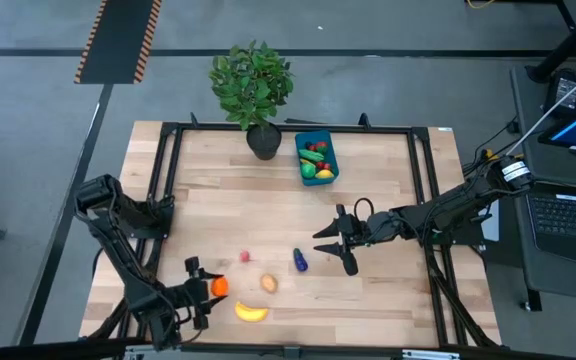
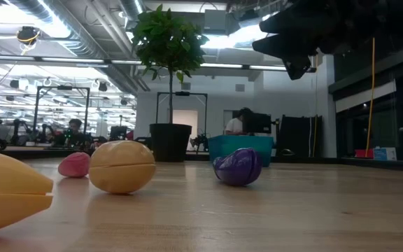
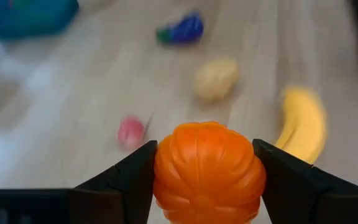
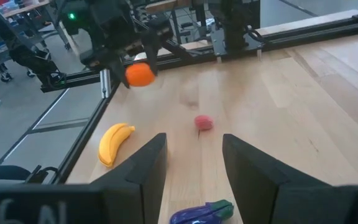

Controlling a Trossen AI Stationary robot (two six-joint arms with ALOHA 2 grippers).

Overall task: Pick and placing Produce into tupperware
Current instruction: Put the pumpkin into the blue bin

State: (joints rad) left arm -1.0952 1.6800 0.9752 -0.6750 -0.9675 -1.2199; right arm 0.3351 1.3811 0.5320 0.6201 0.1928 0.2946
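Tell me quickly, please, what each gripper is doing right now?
Left gripper: closed on the orange, near the table's front-left corner.
Right gripper: open and empty, above the purple eggplant.

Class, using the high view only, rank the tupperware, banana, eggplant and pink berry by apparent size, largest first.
1. tupperware
2. banana
3. eggplant
4. pink berry

The overhead camera sees all four at a similar distance, so the ranking is fair.
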